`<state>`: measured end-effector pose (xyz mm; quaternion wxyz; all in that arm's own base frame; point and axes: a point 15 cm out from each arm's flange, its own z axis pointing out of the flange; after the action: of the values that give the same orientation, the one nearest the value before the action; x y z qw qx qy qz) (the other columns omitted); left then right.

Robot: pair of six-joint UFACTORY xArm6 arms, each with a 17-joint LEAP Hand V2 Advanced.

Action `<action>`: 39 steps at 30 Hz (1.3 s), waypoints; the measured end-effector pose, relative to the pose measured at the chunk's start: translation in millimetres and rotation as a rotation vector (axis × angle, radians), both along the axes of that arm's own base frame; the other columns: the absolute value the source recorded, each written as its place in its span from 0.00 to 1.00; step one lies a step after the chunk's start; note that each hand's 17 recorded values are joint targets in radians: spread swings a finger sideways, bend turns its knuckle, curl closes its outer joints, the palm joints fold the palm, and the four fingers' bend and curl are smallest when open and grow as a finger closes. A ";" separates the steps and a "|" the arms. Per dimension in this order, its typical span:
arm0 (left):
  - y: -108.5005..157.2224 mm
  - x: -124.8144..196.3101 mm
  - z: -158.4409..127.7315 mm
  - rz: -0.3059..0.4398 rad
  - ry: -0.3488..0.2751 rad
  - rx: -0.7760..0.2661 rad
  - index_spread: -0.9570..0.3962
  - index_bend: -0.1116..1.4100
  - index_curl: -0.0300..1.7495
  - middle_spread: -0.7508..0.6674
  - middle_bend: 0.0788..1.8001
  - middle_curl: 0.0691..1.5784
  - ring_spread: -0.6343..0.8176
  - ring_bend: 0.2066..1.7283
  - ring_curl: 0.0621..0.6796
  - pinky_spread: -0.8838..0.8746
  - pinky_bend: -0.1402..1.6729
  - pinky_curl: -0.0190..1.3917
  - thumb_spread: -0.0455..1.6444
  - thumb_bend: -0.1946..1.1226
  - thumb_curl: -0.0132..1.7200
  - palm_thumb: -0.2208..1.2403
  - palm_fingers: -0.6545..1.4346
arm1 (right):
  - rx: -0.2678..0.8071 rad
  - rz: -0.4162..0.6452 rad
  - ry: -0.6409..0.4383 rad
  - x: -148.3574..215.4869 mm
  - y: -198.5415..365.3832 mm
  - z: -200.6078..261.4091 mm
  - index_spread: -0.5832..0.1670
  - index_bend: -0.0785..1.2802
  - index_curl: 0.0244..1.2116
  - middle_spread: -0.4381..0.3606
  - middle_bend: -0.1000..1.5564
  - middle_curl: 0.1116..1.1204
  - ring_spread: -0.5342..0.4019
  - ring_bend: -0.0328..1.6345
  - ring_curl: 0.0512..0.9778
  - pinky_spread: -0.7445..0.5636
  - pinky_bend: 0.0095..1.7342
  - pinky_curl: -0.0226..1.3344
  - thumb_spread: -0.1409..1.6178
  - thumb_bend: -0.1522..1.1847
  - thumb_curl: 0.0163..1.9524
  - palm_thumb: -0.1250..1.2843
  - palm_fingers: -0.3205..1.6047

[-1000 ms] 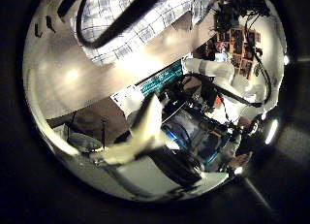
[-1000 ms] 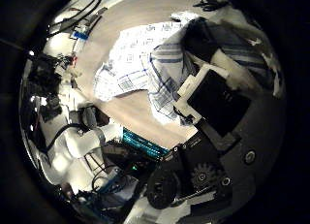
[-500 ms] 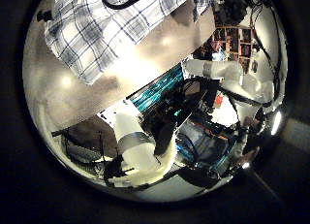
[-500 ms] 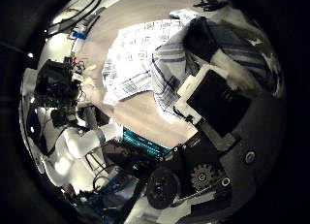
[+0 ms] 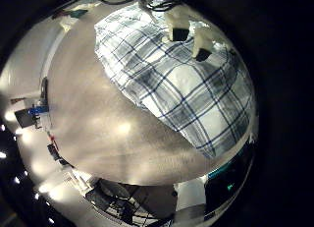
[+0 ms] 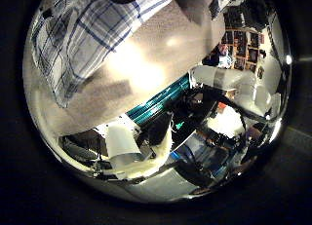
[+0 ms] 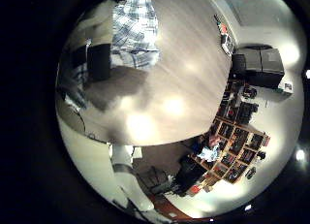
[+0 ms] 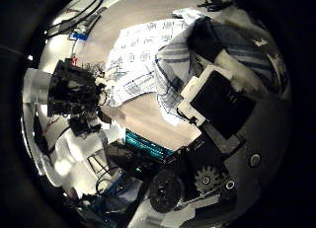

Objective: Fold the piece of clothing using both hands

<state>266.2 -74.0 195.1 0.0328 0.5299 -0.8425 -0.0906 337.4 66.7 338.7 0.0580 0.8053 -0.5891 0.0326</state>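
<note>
A checked garment (image 5: 172, 80) lies spread on the table (image 5: 88, 139), with a hand (image 5: 184, 32) resting on its far edge. In the right thumb side view a fold of the garment (image 8: 170, 75) is wrapped against my right hand's fingers (image 8: 219, 95), which curl round it. My left hand (image 8: 79, 95) hangs over the garment, fingers loose and holding nothing. The left thumb side view shows the garment (image 6: 83, 35) below that palm. The right little finger side view shows a corner of the garment (image 7: 136, 28) beside a finger (image 7: 97, 61).
Bare table (image 7: 174, 79) stretches beyond the garment. The table's edge (image 6: 161, 93) runs close by the left hand. Shelves (image 7: 228, 137) and other room clutter stand beyond the table.
The left hand has moved in toward the garment, which now fills more of its thumb side view. The right hand keeps its hold on the fold and has not shifted.
</note>
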 end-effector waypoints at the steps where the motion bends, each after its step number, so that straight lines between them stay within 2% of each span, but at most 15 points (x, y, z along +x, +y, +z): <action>1: 0.6 2.0 -2.7 0.009 -0.006 0.006 0.70 0.20 0.31 0.61 0.15 0.25 0.58 0.30 0.35 0.63 0.18 0.39 0.52 0.12 0.20 0.23 0.47 | 0.000 0.000 0.000 0.1 -0.2 0.8 0.44 0.88 0.75 0.37 0.87 0.74 0.34 0.84 0.80 0.44 0.73 0.69 0.61 0.10 0.44 0.79 0.73; 5: 2.5 5.6 -10.2 0.046 -0.021 0.018 0.66 0.20 0.32 0.51 0.25 0.30 0.42 0.37 0.38 0.56 0.19 0.38 0.56 0.16 0.21 0.34 0.60 | 0.002 -0.005 -0.008 1.9 -1.4 4.0 0.44 0.88 0.75 0.37 0.87 0.73 0.34 0.84 0.80 0.44 0.72 0.70 0.61 0.10 0.44 0.79 0.73; 6: 3.1 7.2 -10.9 0.058 -0.029 0.019 0.64 0.20 0.33 0.48 0.28 0.33 0.38 0.40 0.42 0.53 0.21 0.39 0.57 0.17 0.21 0.37 0.62 | 0.002 -0.006 -0.006 2.0 -1.9 4.1 0.44 0.88 0.75 0.37 0.87 0.73 0.34 0.84 0.80 0.44 0.72 0.70 0.61 0.10 0.44 0.79 0.73; 9: 6.2 13.9 -11.3 0.090 -0.059 0.011 0.58 0.18 0.35 0.39 0.33 0.37 0.24 0.49 0.48 0.39 0.31 0.43 0.63 0.24 0.24 0.52 0.77 | 0.004 -0.004 -0.005 2.1 -2.3 4.1 0.44 0.88 0.75 0.37 0.87 0.73 0.34 0.84 0.80 0.44 0.71 0.71 0.61 0.10 0.44 0.79 0.73; 14: 16.2 28.4 4.5 0.112 -0.141 -0.028 0.47 0.21 0.39 0.27 0.40 0.42 0.13 0.54 0.58 0.24 0.45 0.49 0.74 0.25 0.25 0.57 0.86 | 0.012 -0.008 -0.001 2.1 -5.1 3.4 0.44 0.88 0.75 0.37 0.87 0.73 0.34 0.84 0.80 0.43 0.70 0.73 0.61 0.10 0.44 0.79 0.73; 16: 21.7 30.0 13.9 0.114 -0.156 -0.033 0.43 0.23 0.40 0.23 0.43 0.43 0.12 0.56 0.61 0.20 0.48 0.50 0.79 0.23 0.24 0.53 0.90 | 0.022 -0.010 0.003 1.8 -6.3 2.9 0.44 0.88 0.75 0.37 0.87 0.72 0.34 0.84 0.80 0.43 0.70 0.73 0.61 0.10 0.44 0.79 0.73; 21: 31.5 27.3 45.6 0.088 -0.151 -0.028 0.33 0.32 0.45 0.19 0.48 0.44 0.10 0.60 0.65 0.15 0.54 0.50 0.89 0.20 0.20 0.45 0.93 | 0.040 -0.024 0.016 1.5 -14.1 -0.1 0.44 0.88 0.75 0.37 0.87 0.72 0.34 0.84 0.80 0.43 0.69 0.75 0.61 0.10 0.44 0.79 0.73; 27: 38.8 28.8 102.2 0.063 -0.124 -0.018 0.27 0.37 0.49 0.17 0.52 0.45 0.11 0.64 0.69 0.13 0.60 0.51 0.93 0.19 0.17 0.42 0.91 | 0.043 -0.038 0.010 4.7 -21.1 3.1 0.44 0.88 0.76 0.37 0.87 0.72 0.34 0.84 0.80 0.43 0.69 0.76 0.61 0.10 0.44 0.79 0.73; 31: 38.4 42.4 133.6 0.047 -0.096 -0.011 0.25 0.39 0.51 0.17 0.54 0.46 0.11 0.66 0.70 0.13 0.62 0.50 0.94 0.19 0.16 0.42 0.90 | 0.041 -0.045 0.020 14.2 -21.9 1.8 0.44 0.88 0.76 0.37 0.87 0.72 0.34 0.84 0.80 0.43 0.68 0.77 0.61 0.10 0.44 0.78 0.73; 35: 35.7 72.4 140.8 0.029 -0.035 0.008 0.23 0.40 0.52 0.17 0.55 0.45 0.12 0.67 0.70 0.13 0.63 0.50 0.94 0.19 0.16 0.42 0.89 | 0.035 -0.056 0.045 40.1 -20.7 -4.4 0.44 0.88 0.76 0.37 0.87 0.72 0.34 0.84 0.80 0.42 0.68 0.78 0.61 0.10 0.44 0.78 0.73; 39: 34.4 111.5 124.0 0.018 0.038 0.033 0.22 0.40 0.53 0.17 0.56 0.45 0.12 0.67 0.70 0.14 0.64 0.49 0.94 0.19 0.16 0.43 0.88 | 0.029 -0.067 0.079 75.8 -18.7 -16.5 0.44 0.88 0.76 0.37 0.87 0.72 0.34 0.84 0.80 0.42 0.67 0.78 0.61 0.10 0.43 0.77 0.73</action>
<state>377.7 -39.6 319.1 0.0407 0.5360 -0.8355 -0.1141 413.2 47.9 322.2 0.0706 0.7864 -0.6135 -0.0096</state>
